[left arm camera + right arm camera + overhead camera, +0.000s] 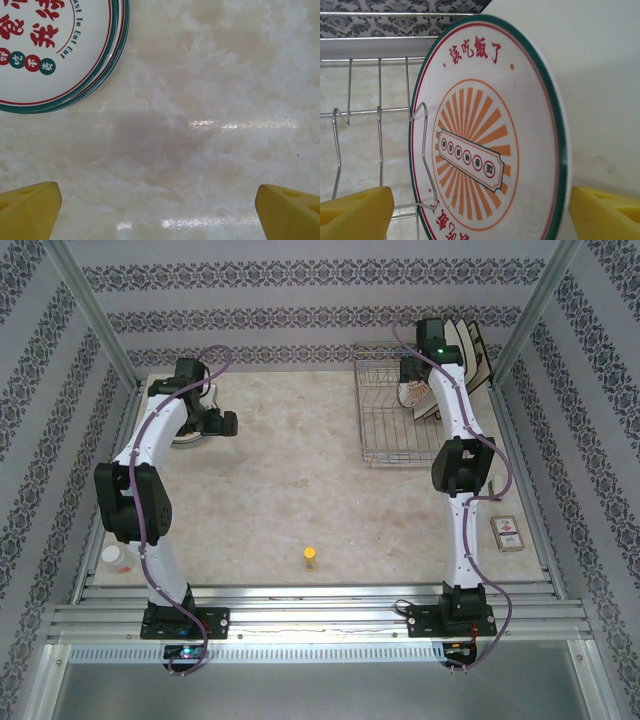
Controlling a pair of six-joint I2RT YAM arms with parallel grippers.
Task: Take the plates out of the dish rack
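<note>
Plates [470,348] stood upright at the far right end of the dish rack [395,430], on a pale marbled table [290,490] walled in patterned paper [300,300]. Well left of the rack lay a stack of round plates [50,50]. My left pincer [160,212] gaped over bare table beside it, holding nothing. My right pincer [480,215] spread wide astride a round sunburst plate [485,145] in the rack, not clamped on it.

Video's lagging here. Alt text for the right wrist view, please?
A round plate with a green rim and orange sunburst stands on edge in the dish rack, framed between the right arm's open yellow fingers. A larger plate shows its plain white back behind it.
</note>
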